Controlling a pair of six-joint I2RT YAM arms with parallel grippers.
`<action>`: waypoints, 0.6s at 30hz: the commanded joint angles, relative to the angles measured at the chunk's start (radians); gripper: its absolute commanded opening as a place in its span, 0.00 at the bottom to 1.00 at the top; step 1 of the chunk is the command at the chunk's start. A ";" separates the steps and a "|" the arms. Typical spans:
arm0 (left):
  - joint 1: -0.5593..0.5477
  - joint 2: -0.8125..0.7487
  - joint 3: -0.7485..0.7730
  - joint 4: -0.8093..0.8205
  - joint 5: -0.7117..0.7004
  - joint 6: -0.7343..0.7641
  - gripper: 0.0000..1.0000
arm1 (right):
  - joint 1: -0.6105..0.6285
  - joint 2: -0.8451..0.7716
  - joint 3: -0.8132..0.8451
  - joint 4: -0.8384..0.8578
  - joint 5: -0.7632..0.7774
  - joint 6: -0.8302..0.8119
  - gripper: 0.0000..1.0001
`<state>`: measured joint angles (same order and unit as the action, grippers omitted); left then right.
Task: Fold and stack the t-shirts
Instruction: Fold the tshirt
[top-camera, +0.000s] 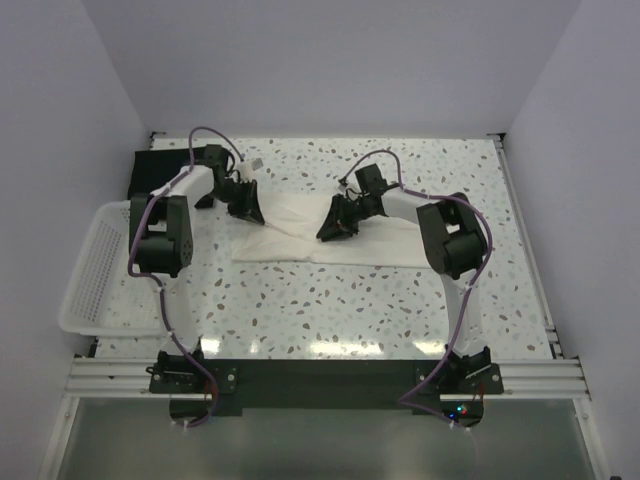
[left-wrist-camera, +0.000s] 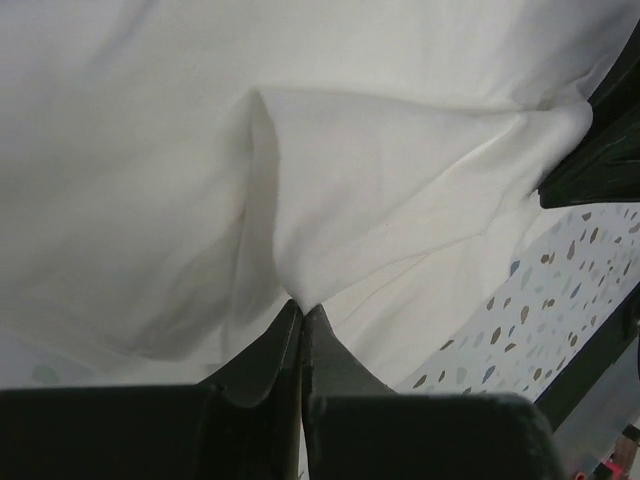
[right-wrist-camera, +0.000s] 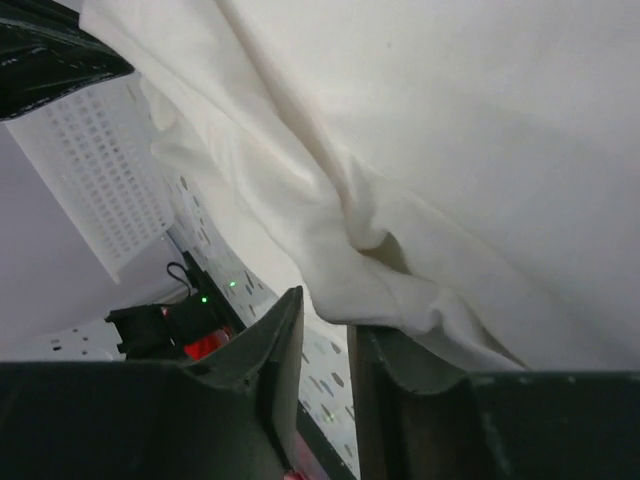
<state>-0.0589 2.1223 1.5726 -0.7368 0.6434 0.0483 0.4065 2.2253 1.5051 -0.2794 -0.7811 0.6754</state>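
Fold of the cream t-shirt (top-camera: 300, 240) under way at mid-desk (top-camera: 350, 300), toward the far edge. The left gripper (left-wrist-camera: 302, 312) is clamped on a cloth ridge. The right gripper (right-wrist-camera: 325, 325) stands slightly parted, the cloth loose at its tips. Both arms reach forward, wrists pitched down and angled inward. The next move probably calls for the left to let go. The black t-shirt (top-camera: 150, 170) lies at the far left corner.

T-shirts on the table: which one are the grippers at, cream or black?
The off-white cream cloth t-shirt, spread mid-table: the left gripper is pinched shut on it. The black cloth t-shirt lies apart at the far left corner.
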 joint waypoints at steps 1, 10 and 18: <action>0.010 -0.053 0.010 -0.007 -0.019 0.022 0.07 | 0.003 -0.030 0.035 -0.105 -0.029 -0.071 0.31; -0.008 -0.185 -0.037 0.073 -0.034 0.048 0.32 | -0.034 -0.110 0.203 -0.529 -0.051 -0.514 0.40; -0.088 -0.121 -0.043 0.190 -0.036 -0.013 0.30 | 0.011 -0.087 0.251 -0.351 0.032 -0.505 0.29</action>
<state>-0.1230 1.9808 1.5398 -0.6464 0.6022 0.0647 0.3817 2.1513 1.7027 -0.6830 -0.7757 0.2157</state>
